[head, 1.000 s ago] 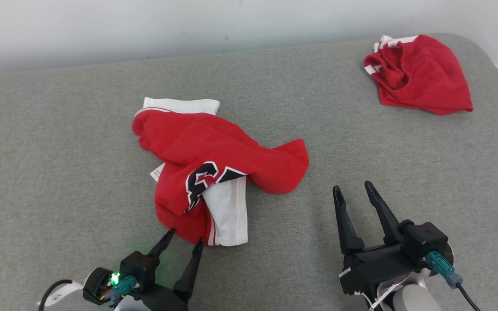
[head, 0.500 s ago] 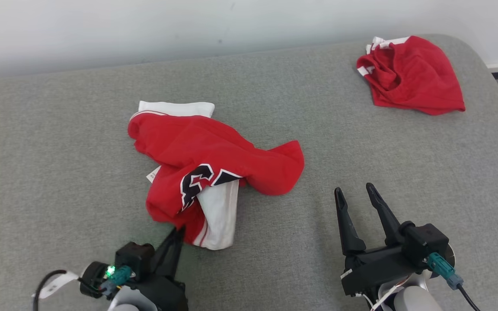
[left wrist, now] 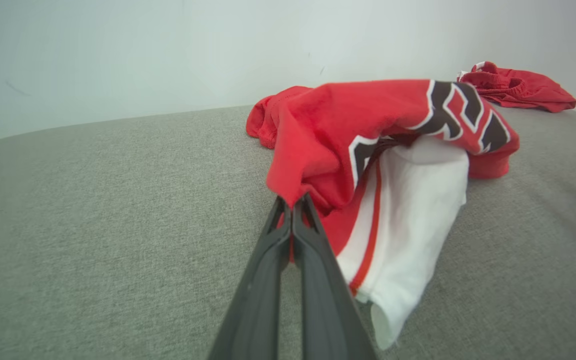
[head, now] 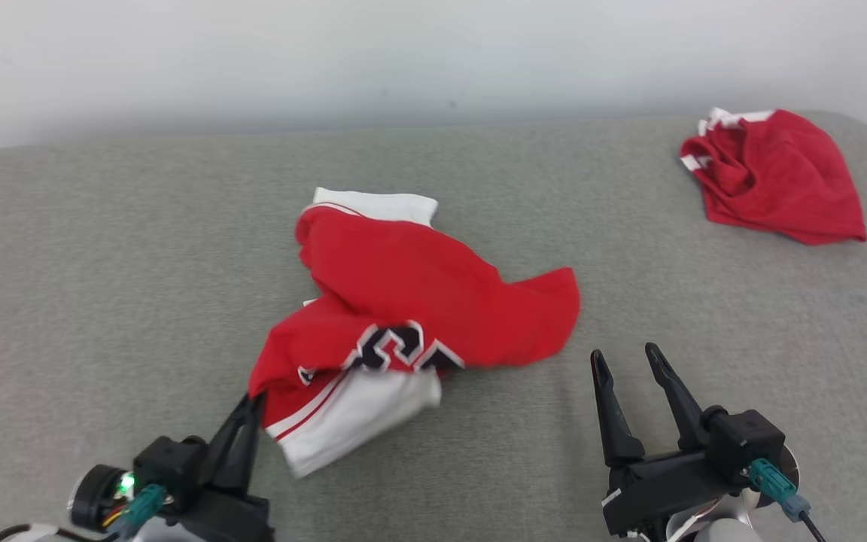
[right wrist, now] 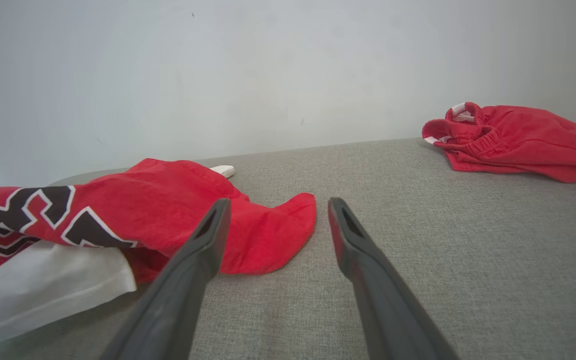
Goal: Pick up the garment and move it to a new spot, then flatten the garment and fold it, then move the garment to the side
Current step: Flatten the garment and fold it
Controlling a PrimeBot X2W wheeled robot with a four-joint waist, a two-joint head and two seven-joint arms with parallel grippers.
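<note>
Garment: the red-and-white garment (head: 418, 286) lies crumpled near the middle of the grey padded surface (head: 102, 263). One red corner is lifted toward the near edge. Its black lettering is folded over and unreadable.
Left gripper: the left gripper (head: 253, 400) has its jaws pressed together on that red corner. Its body is cut off at the bottom of the head view.
Right gripper: the right gripper (head: 622, 352) has its jaws spread wide with nothing between them. It sits near the near edge, beside the garment's right side.
White panel: partly tucked under the red folds.
Other cloth: a second red garment (head: 780, 181) is bunched at the far right corner, its shape unclear.
</note>
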